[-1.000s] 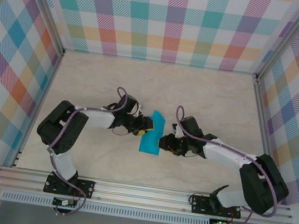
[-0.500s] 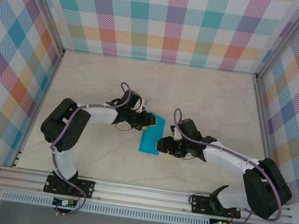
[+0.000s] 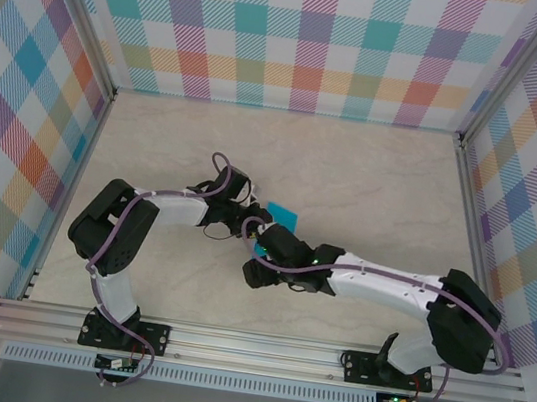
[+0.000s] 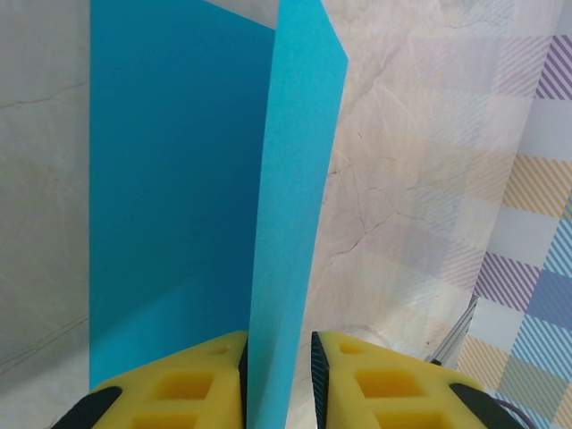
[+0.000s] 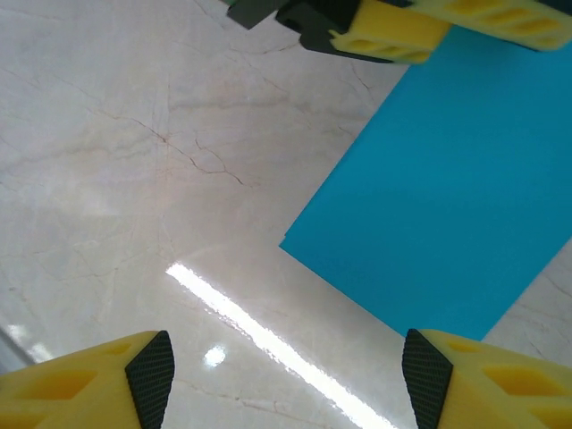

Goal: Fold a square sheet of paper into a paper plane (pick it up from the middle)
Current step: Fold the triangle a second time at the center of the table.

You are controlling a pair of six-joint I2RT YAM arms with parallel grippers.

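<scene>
The square sheet of paper (image 4: 179, 206) is teal-blue and lies on the marble table. One strip of it (image 4: 295, 197) stands up off the flat part. My left gripper (image 4: 277, 380) is partly open around that raised strip, which runs between its yellow fingers. From above, the left gripper (image 3: 251, 221) sits at the sheet's (image 3: 283, 211) left edge. My right gripper (image 5: 288, 375) hangs open over bare table just short of the sheet's (image 5: 447, 197) near corner, with nothing between its pads. From above, the right gripper (image 3: 256, 270) covers most of the sheet. The paper plane is out of view.
The left gripper's yellow fingers (image 5: 393, 31) show at the top of the right wrist view. Aluminium frame rails (image 3: 257, 346) and checked walls (image 3: 303, 34) enclose the marble table (image 3: 353, 173). The right arm (image 3: 377, 283) stretches leftward across the near middle.
The right arm swung left along the sheet's near side and its jaws opened wide. The left gripper's jaws narrowed onto the raised strip.
</scene>
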